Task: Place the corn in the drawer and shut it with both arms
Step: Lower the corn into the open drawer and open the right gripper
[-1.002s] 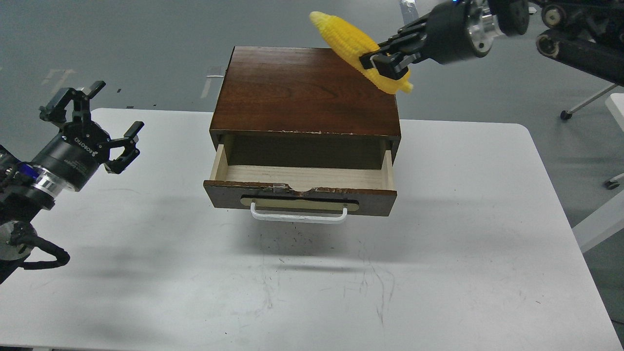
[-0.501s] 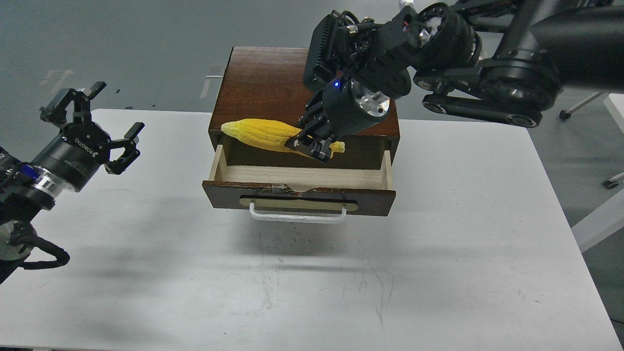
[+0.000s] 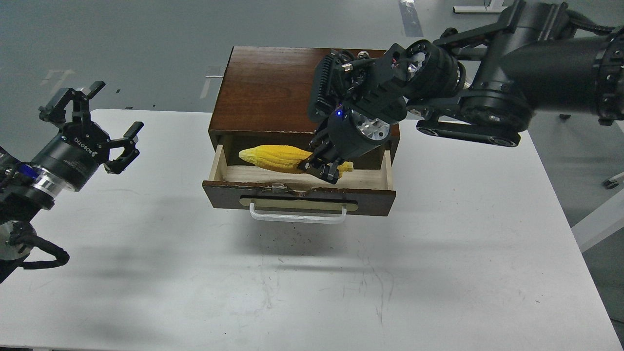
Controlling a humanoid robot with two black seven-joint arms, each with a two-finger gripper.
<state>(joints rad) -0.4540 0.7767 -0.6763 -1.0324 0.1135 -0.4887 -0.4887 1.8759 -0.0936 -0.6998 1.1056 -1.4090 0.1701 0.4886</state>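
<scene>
The dark brown cabinet (image 3: 273, 92) stands at the back of the white table, its drawer (image 3: 297, 195) pulled open with a white bar handle (image 3: 298, 217) in front. My right gripper (image 3: 321, 168) reaches down into the drawer and is shut on the yellow corn (image 3: 278, 158), which lies nearly level inside the drawer opening with its tapered end to the left. My left gripper (image 3: 95, 126) is open and empty, held above the table's left side, well apart from the drawer.
The white table (image 3: 438, 273) extends in front of and to the right of the cabinet. My right arm (image 3: 487, 97) crosses over the cabinet's right rear corner. A white table leg (image 3: 599, 224) and a chair base stand off the right edge.
My right gripper has carried the corn from high above the cabinet's back right corner down and forward into the open drawer. The left arm has not moved.
</scene>
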